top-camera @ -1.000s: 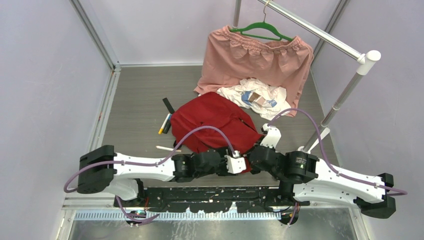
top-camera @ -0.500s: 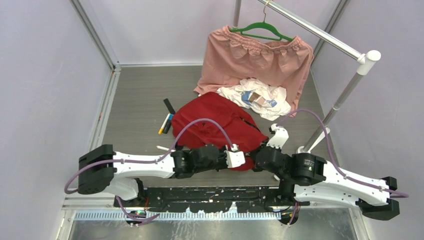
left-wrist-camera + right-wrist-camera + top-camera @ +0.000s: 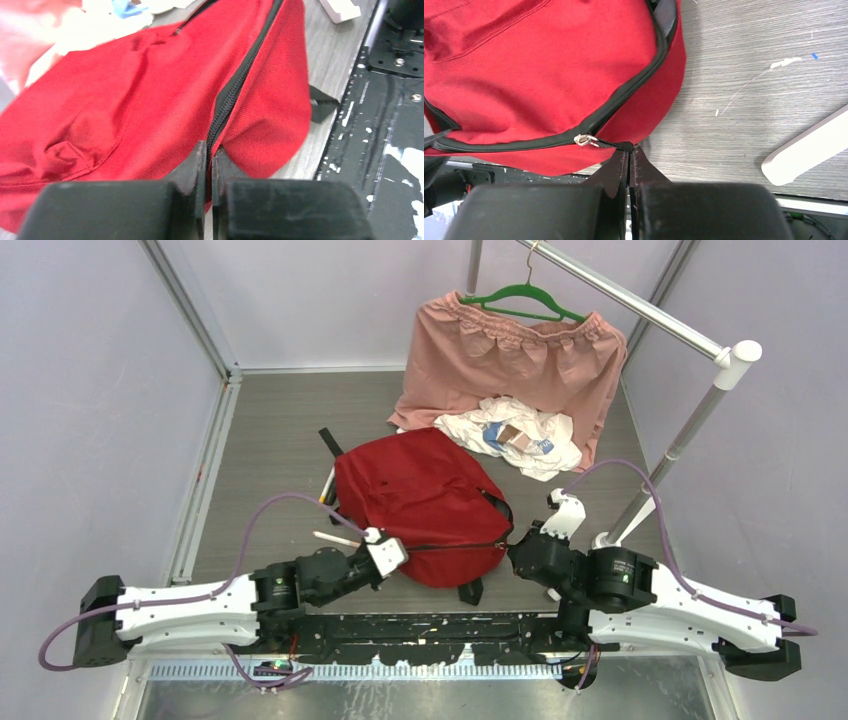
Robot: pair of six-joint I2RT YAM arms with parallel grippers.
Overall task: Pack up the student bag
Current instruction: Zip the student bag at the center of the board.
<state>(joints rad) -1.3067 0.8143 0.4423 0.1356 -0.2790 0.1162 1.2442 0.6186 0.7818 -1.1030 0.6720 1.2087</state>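
Grey wood-grain table [image 3: 270, 440], near edge: my left pincer [image 3: 209, 150] is pressed together on the student bag [image 3: 420, 490] at its black zipper seam, and my right pincer [image 3: 630, 149] is clamped on the zipper pull [image 3: 611, 144]. The red bag lies between them, zipper taut. Beyond it are pens [image 3: 335, 538] at its left, a white printed cloth [image 3: 520, 435], and a pink garment [image 3: 510, 360] on a green hanger [image 3: 525, 300].

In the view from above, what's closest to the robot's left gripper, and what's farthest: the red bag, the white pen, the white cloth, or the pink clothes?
1. student bag: pinched by the left gripper at its near edge.
2. white pen: just to its left.
3. white cloth: farther back, to the right.
4. pink garment: farthest, at the back.
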